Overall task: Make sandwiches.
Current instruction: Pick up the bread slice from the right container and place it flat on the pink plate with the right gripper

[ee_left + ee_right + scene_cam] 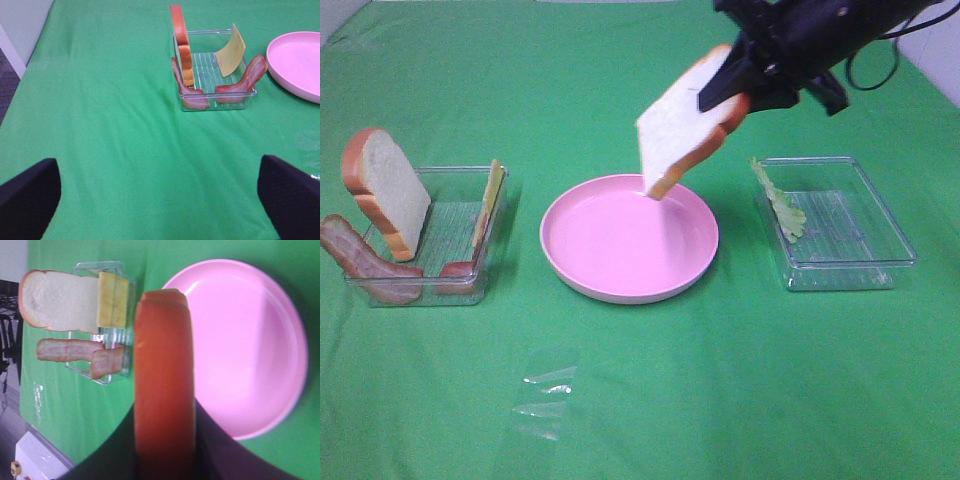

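My right gripper is shut on a bread slice with an orange-brown crust and holds it tilted in the air above the far rim of the round pink plate. A second bread slice stands in the left clear tray, with two bacon strips and a yellow cheese slice. A green lettuce leaf leans in the right clear tray. My left gripper is open over bare cloth, well short of the left tray. No stacked sandwich shows.
A green cloth covers the table. Small clear plastic pieces lie on the cloth in front of the plate. A pale wall edge borders the cloth on the left side.
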